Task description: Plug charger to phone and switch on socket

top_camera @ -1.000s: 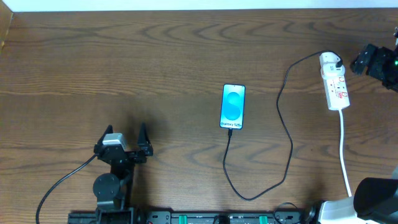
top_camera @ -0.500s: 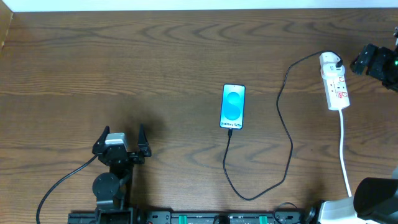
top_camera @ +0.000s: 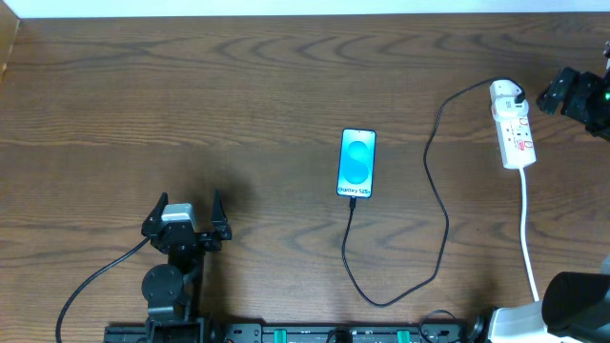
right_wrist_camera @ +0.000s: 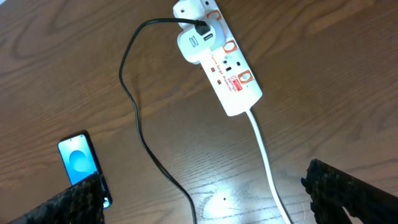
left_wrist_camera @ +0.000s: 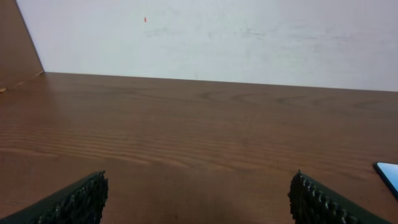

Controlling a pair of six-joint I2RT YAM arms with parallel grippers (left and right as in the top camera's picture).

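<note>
brown wood-grain table (top_camera: 238, 86). left gripper (top_camera: 187, 203) near front-left edge, jaws spread, empty. right gripper (right_wrist_camera: 204, 175) at right edge beside narrow white power strip with red marks (top_camera: 513, 133), jaws spread, empty. long thin black cable (top_camera: 440, 205) runs from strip's far end, loops frontward, plug touching slim blue-screen phone (top_camera: 357, 162) at table centre.

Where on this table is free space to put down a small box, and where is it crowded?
The largest bare patch is the left half of the table, between its left edge and the phone, beyond the left gripper. The right side is crowded: the charger, the socket and its white cord lie close together.
</note>
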